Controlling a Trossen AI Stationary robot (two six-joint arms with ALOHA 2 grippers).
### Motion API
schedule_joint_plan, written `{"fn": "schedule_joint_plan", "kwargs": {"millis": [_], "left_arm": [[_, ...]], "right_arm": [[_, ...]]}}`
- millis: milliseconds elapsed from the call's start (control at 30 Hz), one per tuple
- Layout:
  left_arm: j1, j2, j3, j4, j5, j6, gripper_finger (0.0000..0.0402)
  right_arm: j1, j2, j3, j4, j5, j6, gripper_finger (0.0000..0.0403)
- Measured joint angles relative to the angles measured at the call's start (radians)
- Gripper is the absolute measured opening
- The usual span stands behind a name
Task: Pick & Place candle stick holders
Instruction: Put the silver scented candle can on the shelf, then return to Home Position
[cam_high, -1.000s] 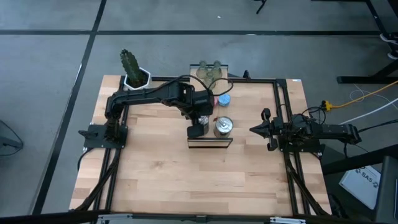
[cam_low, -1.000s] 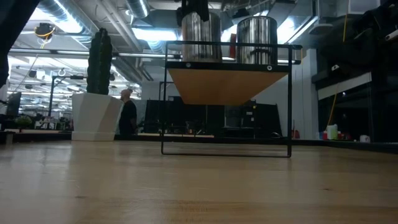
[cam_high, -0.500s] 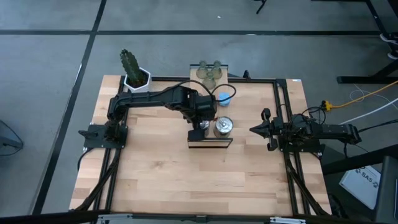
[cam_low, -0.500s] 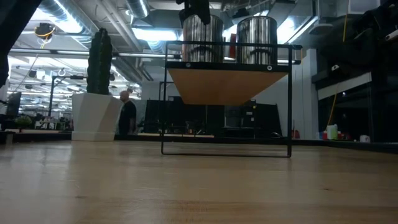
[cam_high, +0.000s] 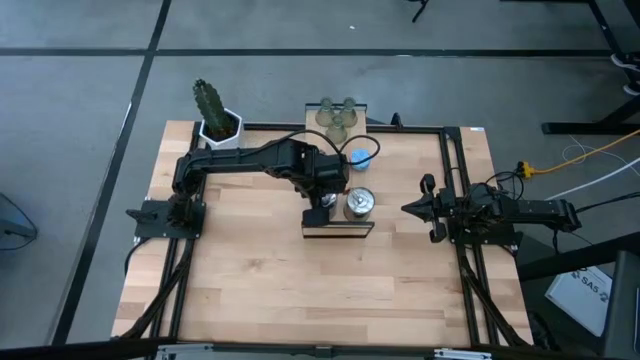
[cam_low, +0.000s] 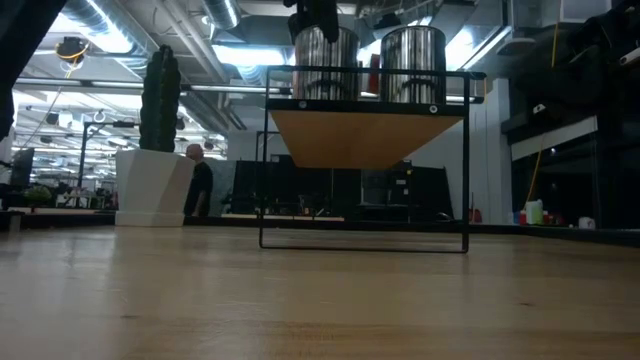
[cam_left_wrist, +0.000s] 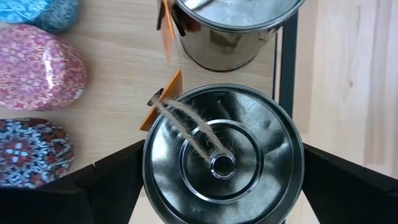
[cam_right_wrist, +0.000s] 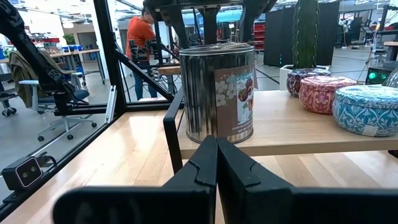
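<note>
Center frame, left claw (cam_high: 316, 207) points straight down, spread wide around a silver tin (cam_left_wrist: 222, 152); right claw (cam_high: 412, 208) parked shut.

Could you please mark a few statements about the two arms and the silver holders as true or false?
1. Two silver holders stand on the raised board. True.
2. The left tool is shut tight. False: it is open, a finger on each side of one silver holder.
3. The right tool is shut. True.
4. The right tool holds the pink holder. False: it holds nothing; the pink holder lies on the board.
5. The cactus stands at the table's far left corner. True.
</note>
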Motion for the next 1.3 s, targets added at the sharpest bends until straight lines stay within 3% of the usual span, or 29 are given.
{"fn": "schedule_joint_plan", "kwargs": {"millis": [133, 467, 800, 1067, 1300], "left_arm": [[-0.002, 0.000, 0.000, 0.004, -0.012, 0.000, 0.0396], [-0.007, -0.015, 0.038, -0.011, -0.014, 0.000, 0.0397], [-0.007, -0.016, 0.173, -0.203, -0.055, -0.009, 0.0391], [-0.021, -0.094, 0.174, -0.211, -0.077, -0.018, 0.0330], [-0.022, -0.232, -0.021, -0.213, -0.136, -0.019, 0.0256]], "right_arm": [[0.000, 0.000, 0.000, 0.000, 0.000, 0.000, 0.0005], [0.000, 0.000, 0.000, 0.000, 0.000, 0.000, 0.0005], [0.000, 0.000, 0.000, 0.000, 0.000, 0.000, 0.0005], [0.000, 0.000, 0.000, 0.000, 0.000, 0.000, 0.0005], [0.000, 0.000, 0.000, 0.000, 0.000, 0.000, 0.0005]]}}
